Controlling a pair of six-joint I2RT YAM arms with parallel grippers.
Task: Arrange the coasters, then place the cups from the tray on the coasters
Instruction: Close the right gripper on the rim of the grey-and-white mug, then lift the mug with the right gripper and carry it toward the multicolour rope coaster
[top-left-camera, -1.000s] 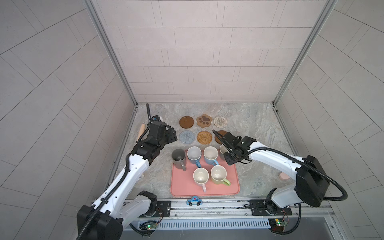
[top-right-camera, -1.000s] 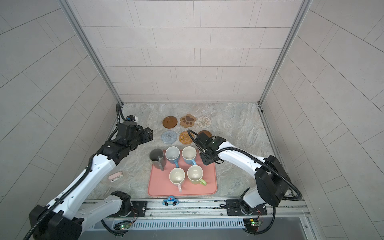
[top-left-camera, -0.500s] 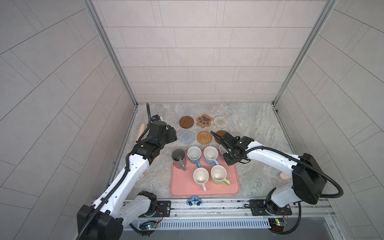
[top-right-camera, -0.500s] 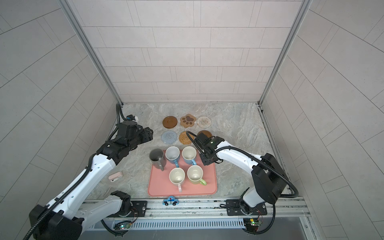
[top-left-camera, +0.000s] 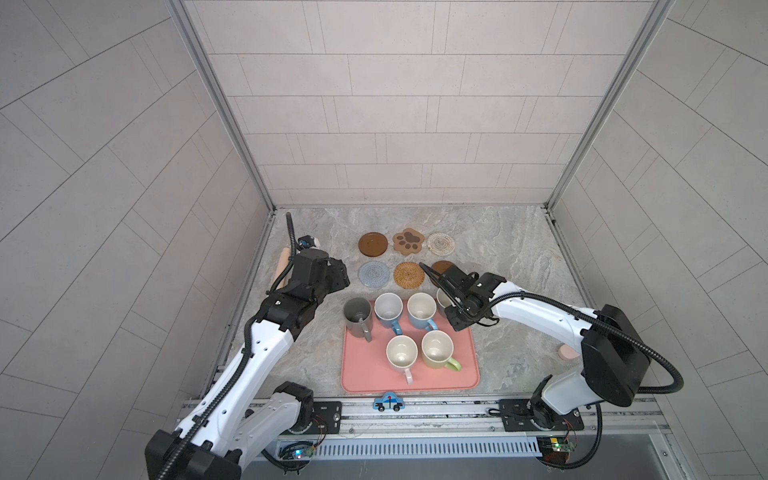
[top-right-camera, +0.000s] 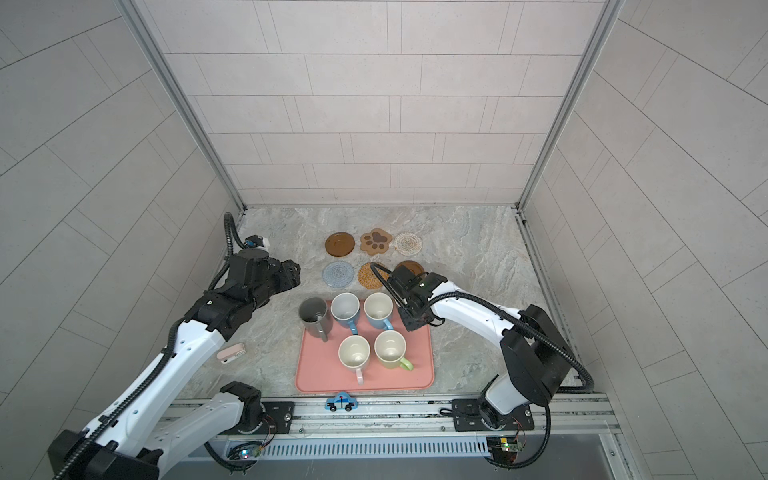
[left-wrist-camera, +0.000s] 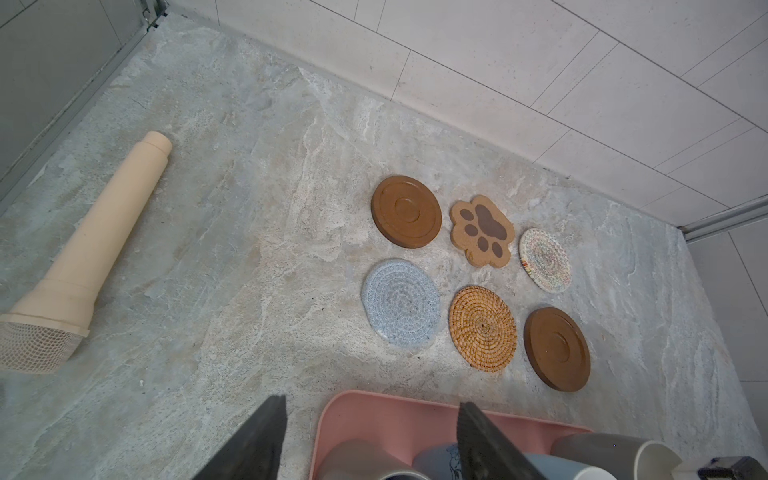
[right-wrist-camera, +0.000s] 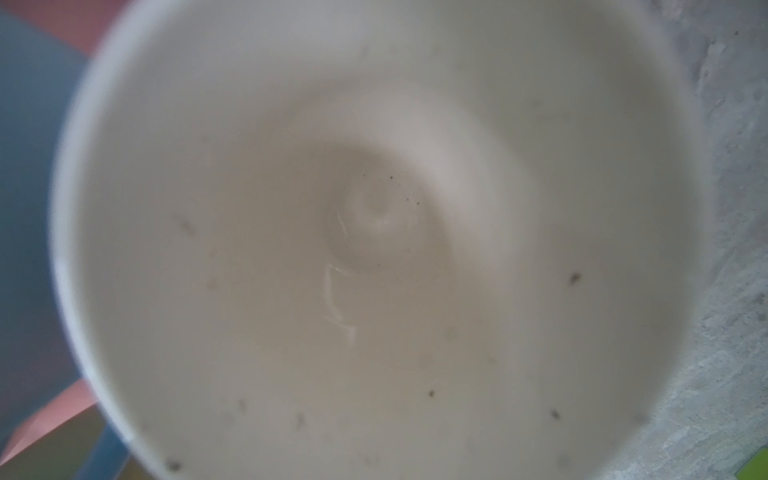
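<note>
1. My right pincer (top-left-camera: 451, 302) has just gone from part-spread to pressed together. Its wrist has crept a little toward 9 o'clock, over the short grey mug (top-left-camera: 440, 297).
2. The fingertips are hidden in every view, so I cannot tell whether they pinch the mug's wall, its handle or nothing. The right wrist view is filled with the mug's pale inside, so I judge that I am right on top of it and that the grab is made or very nearly so.
3. That mug stands in the 1 o'clock corner of the pink tray (top-left-camera: 365, 374), directly under this pincer. Nothing has left the tray yet.
4. The coasters (left-wrist-camera: 482, 326) lie in two rows of three at 12 o'clock from the tray, all bare. I take the arranging as done and this as the first mug to move.
5. The closest free spot is the brown disc (top-left-camera: 441, 265), just beyond the mug at 12 o'clock and partly hidden by my wrist. I expect only a short lift and carry.
6. My left pincer (left-wrist-camera: 368, 440) has moved a little. It is spread and empty, at the tray's 10 o'clock, near the dark grey mug (top-left-camera: 357, 318).
</note>
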